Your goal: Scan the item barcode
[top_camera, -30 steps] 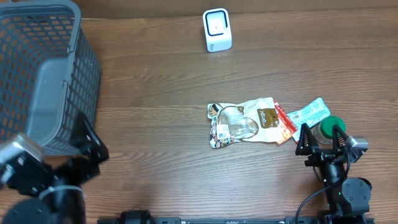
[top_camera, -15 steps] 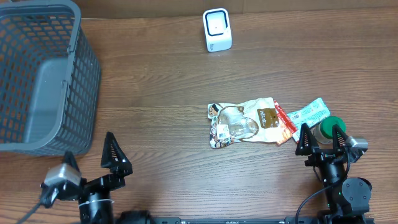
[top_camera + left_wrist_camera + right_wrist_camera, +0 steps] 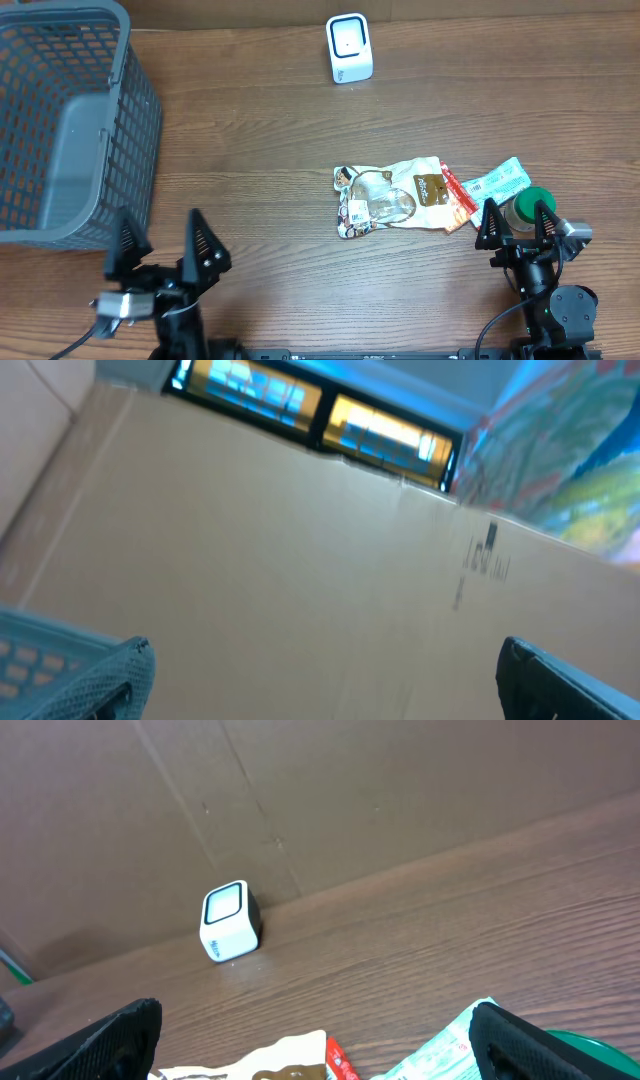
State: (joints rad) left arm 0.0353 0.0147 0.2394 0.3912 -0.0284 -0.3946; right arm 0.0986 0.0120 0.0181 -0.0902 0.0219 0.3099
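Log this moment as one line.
left tool: open | right tool: open | snack packets: lying on table | scanner: upright, far edge

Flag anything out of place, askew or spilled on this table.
Nothing is spilled or damaged. The only untidiness: the clear snack pouch, red packet and teal packet lie bunched together at skewed angles on the right. The scanner stands upright at the far edge.
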